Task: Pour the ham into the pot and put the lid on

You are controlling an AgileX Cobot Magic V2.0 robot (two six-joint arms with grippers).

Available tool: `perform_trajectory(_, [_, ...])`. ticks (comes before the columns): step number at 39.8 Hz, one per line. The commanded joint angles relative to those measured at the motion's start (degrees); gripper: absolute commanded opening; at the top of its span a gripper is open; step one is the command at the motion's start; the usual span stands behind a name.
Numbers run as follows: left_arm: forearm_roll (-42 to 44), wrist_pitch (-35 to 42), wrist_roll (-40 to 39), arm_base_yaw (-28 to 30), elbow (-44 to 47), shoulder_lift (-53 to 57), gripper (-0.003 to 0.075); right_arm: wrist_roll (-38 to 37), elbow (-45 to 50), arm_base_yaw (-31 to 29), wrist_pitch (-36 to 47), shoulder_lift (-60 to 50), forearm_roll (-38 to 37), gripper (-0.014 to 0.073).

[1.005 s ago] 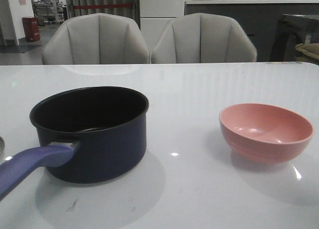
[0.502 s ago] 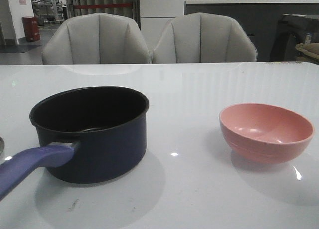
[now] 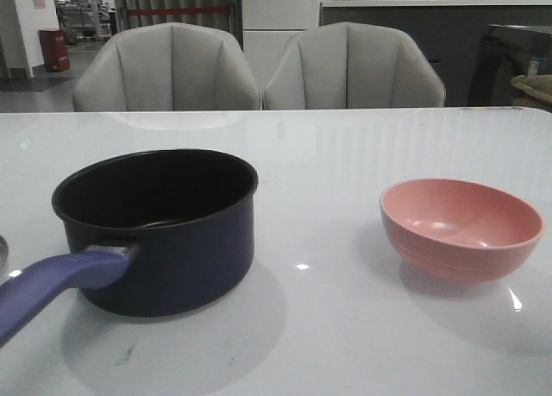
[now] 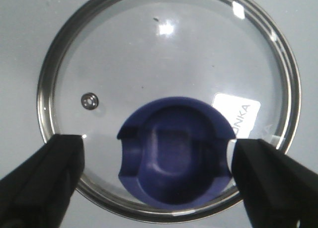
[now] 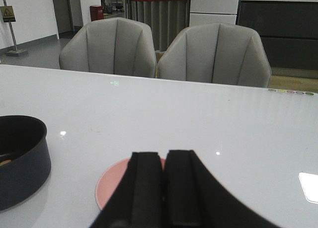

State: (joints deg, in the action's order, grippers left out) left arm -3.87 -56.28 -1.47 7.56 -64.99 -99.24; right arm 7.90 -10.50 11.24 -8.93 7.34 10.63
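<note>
Now, starting left: the left end effector (image 4: pixel 158 181) hangs right above the lid (image 4: pixel 99 49), fingers (image 4: pixel 42 181) spread wide either side of the blue knob (image 4: pixel 176 158), not touching it. The lid lies flat on the white surface (image 4: pixel 20 19), knob up, the KONKA label beside the knob. Over to the pot (image 3: pixel 159 232), which sits on the surface (image 3: pixel 345 344) in the front view, purple-blue handle (image 3: pixel 56 284) running off toward the near left edge. The right wrist view catches one orange ham (image 5: pixel 5 162) slice on the pot's black floor. Right of the pot, well apart from it, stands the pink bowl (image 3: pixel 461 228), empty as seen from the front. The right end effector (image 5: pixel 165 188) hovers short of the bowl, on its near side, fingers pressed together, holding nothing.
</note>
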Motion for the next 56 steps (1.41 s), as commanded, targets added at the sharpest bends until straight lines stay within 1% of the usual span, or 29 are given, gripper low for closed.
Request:
perform_trajectory(1, [-1.31, 0.29, 1.47, 0.10, -2.24, 0.81, 0.0629, 0.51, -1.42, 0.05, 4.27, 0.46, 0.16, 0.0126])
perform_trajectory(15, [-2.70, -0.40, 1.93, 0.10, -3.51, -3.60, 0.0628, 0.51, -1.42, 0.05, 4.22, 0.46, 0.16, 0.0126])
perform_trajectory(26, [-3.01, -0.45, 2.04, 0.10, -3.65, -4.03, 0.0624, 0.51, -1.42, 0.05, 4.22, 0.46, 0.16, 0.0126])
perform_trajectory(28, [-3.01, -0.45, 2.04, 0.10, -3.65, -4.03, 0.0605, 0.51, -1.42, 0.05, 4.22, 0.46, 0.16, 0.0126])
perform_trajectory(32, [-3.01, -0.58, 2.04, 0.10, -3.65, -4.03, 0.0525, 0.51, -1.42, 0.05, 4.22, 0.46, 0.16, 0.0126])
perform_trajectory(39, [-3.06, -1.32, 2.04, 0.10, -3.65, -4.03, 0.0326, 0.51, -1.42, 0.05, 4.22, 0.46, 0.16, 0.0126])
perform_trajectory(43, [-3.06, -1.89, 2.04, 0.10, -3.65, -4.03, 0.0254, 0.51, -1.42, 0.05, 4.22, 0.46, 0.16, 0.0126])
perform_trajectory(49, [-3.06, -2.46, 2.04, 0.10, -3.65, -4.03, 0.0218, 0.51, -1.42, 0.05, 4.22, 0.46, 0.16, 0.0126])
perform_trajectory(56, [-3.06, -3.97, 2.16, 0.10, -4.34, -4.03, 0.0216, 0.51, -1.42, 0.05, 4.22, 0.46, 0.16, 0.0126])
